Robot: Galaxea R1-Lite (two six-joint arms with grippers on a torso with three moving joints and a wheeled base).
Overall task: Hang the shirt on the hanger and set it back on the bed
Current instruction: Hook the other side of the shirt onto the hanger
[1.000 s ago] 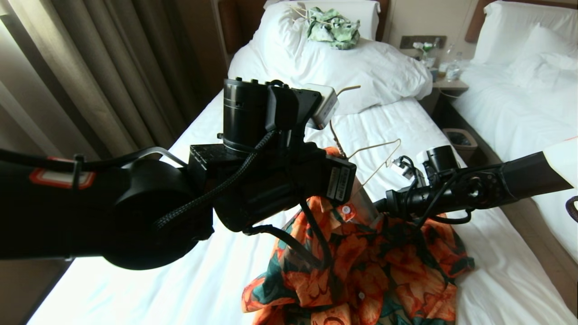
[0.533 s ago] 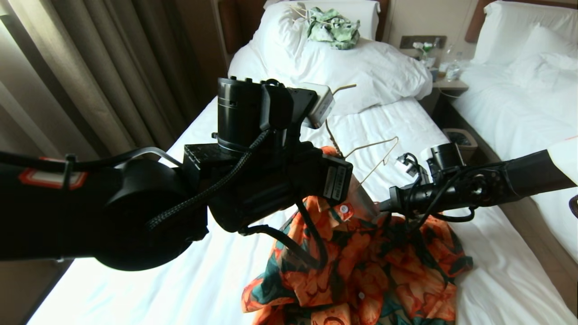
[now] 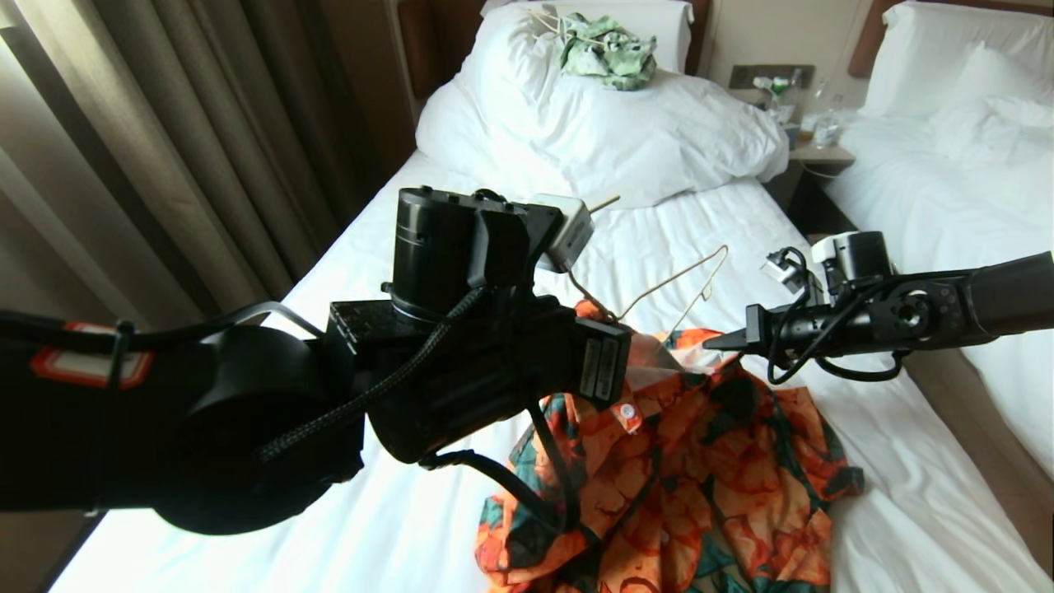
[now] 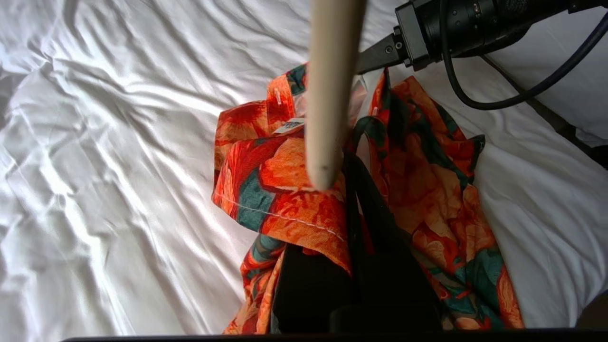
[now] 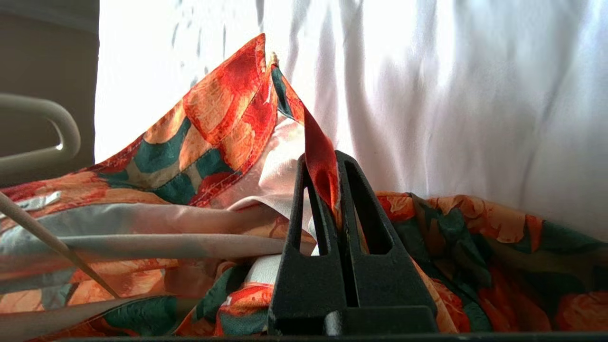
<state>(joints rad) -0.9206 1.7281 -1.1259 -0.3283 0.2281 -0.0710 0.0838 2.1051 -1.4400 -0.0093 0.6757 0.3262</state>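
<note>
Right gripper (image 5: 327, 190) clamped fully closed on an edge of the orange-flowered, dark-green short-sleeved shirt (image 3: 708, 461), which hangs below it onto the wrinkled white-sheeted bed (image 3: 395, 247). Left gripper (image 4: 354, 190) shut too, on the hanger near its hook. Thin cream-white wire hanger (image 3: 675, 280) sits between the 2 claws, partly inside the collar. Risk: thin pinch slips when pulled, or wire pops out. No containers involved.

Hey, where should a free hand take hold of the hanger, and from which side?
Probably the bare wire shoulder of the hanger that sticks out of the shirt toward the duvet. It is raised clear of the sheet with nothing around it, so come from above or the headboard side, pinching across the thin wire.
</note>
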